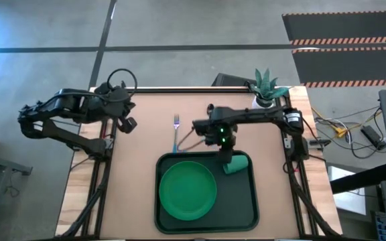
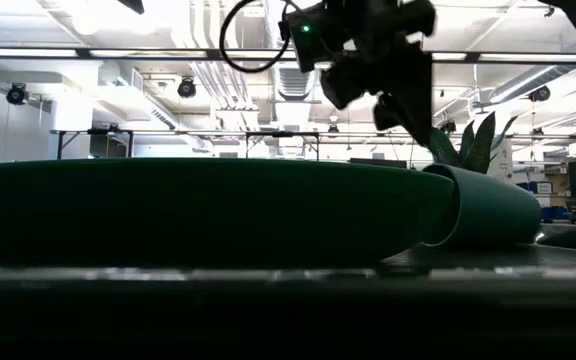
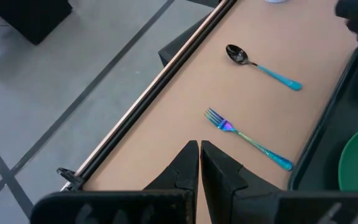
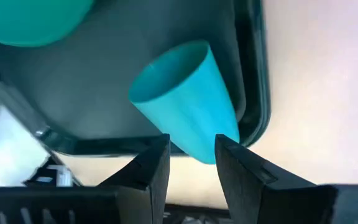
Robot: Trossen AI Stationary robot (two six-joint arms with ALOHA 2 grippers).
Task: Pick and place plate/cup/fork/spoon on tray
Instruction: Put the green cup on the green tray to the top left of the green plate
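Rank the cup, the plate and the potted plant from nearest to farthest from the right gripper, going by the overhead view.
From the right gripper:
1. The cup, lying on its side in the tray's far right corner, just beside the gripper.
2. The plate, on the tray's left half.
3. The potted plant, at the table's far right corner.

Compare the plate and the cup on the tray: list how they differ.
The plate lies flat on the tray; the cup lies tipped on its side by the tray's far right corner. The plate is broad and round, the largest piece; the cup is much smaller and tapered. The right tool stands open right by the cup, not by the plate. Both are green and inside the tray.
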